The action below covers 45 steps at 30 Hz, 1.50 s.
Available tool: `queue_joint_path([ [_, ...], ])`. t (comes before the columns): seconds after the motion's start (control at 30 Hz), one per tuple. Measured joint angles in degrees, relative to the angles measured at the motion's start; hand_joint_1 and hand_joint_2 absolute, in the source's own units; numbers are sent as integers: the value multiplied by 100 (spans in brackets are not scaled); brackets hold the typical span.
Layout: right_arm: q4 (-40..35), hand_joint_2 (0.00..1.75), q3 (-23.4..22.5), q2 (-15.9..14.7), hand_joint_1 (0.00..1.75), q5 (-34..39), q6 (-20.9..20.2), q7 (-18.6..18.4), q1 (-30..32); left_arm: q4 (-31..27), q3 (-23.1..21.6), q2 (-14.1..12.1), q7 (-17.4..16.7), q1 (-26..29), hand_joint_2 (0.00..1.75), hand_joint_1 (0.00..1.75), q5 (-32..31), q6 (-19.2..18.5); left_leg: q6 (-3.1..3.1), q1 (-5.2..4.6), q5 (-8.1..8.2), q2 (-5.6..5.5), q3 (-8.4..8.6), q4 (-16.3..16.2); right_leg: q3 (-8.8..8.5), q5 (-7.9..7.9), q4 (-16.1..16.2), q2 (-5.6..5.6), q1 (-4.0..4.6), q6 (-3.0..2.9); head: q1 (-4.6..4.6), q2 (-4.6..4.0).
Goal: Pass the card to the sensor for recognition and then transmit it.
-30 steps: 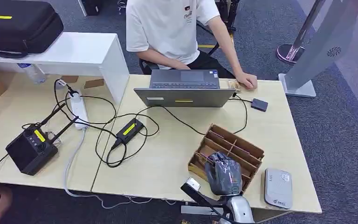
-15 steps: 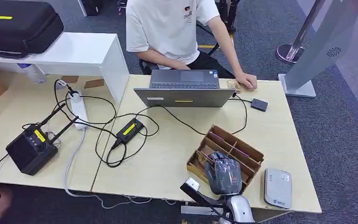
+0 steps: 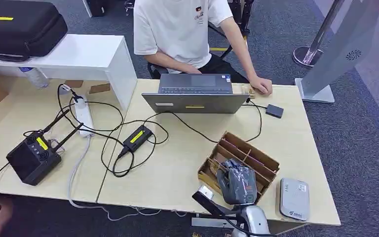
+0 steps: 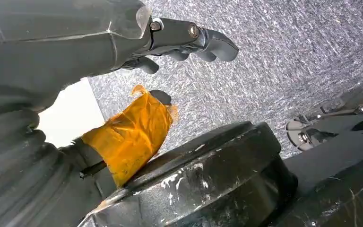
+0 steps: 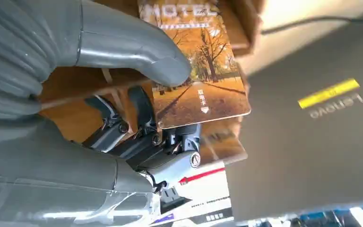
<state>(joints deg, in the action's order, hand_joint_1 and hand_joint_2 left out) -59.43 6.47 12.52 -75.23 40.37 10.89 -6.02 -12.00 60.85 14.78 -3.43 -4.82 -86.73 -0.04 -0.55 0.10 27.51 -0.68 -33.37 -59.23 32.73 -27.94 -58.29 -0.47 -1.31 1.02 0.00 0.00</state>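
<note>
Right hand [image 3: 236,185] over the near end of the slotted cardboard box [image 3: 256,157], close to the tabletop's [image 3: 177,168] front edge, toward its right corner. Card [image 5: 196,71] pinched between thick grey thumb and darker fingers [image 5: 142,111], lifted above the brown dividers: flat, glossy, rounded corners, printed with an autumn avenue. Just beside the box, nearer the right edge, a smooth pale grey sensor [image 3: 294,198], rounded rectangle. Bare pale wood between box and grey laptop [image 3: 195,94] at the far edge; black cables [image 3: 128,143] looping toward the left. Left hand [image 4: 123,42] hanging over speckled grey carpet, fingers loosely apart, holding nothing.
</note>
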Motion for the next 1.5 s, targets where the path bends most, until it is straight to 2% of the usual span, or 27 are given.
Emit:
queue_joint_path([
  [0.37, -546, 175, 153, -201, 175, 155, -2, -221, -227, 0, -46, 0, 0, 1, 175, 0, -7, -13, 0, 0, 0, 0, -1, -1, 1, 3, 0, 0, 0, 2, 0, 0],
  [0.9, -846, 175, 293, -341, 175, 102, -4, -247, -268, 0, -50, -2, -13, 1, 175, 0, -4, -28, 0, 0, 0, 0, -2, -1, 2, 3, 0, 0, 0, 2, 0, 0],
  [1.03, -1048, 175, 367, -442, 175, 120, -4, -400, -368, 0, -52, -2, -13, 1, 175, 0, -7, -33, 0, -1, 0, 0, -3, -1, 2, 3, 0, 1, 0, 2, 0, 0],
  [1.2, -1361, 175, 679, -885, 175, 347, -13, -1044, -904, 0, -105, -15, 70, 15, 175, 0, -15, -59, 2, -1, -3, 1, -4, -3, 2, 13, 0, 2, -1, 4, 0, 0],
  [1.33, -1403, 175, 962, -1253, 175, 474, -114, -1314, -1524, 0, -142, -22, 87, 18, 175, 0, -20, -72, 1, -1, -8, 1, -3, -6, 3, 19, 0, 5, -1, 6, 0, 0],
  [1.5, -1301, 175, 1237, -1502, 175, 472, -267, -1525, -2259, 0, -227, -33, 122, 30, 175, 0, -22, -81, 0, 0, -9, 4, -4, -6, 6, 23, -2, 10, 0, 2, -2, 0],
])
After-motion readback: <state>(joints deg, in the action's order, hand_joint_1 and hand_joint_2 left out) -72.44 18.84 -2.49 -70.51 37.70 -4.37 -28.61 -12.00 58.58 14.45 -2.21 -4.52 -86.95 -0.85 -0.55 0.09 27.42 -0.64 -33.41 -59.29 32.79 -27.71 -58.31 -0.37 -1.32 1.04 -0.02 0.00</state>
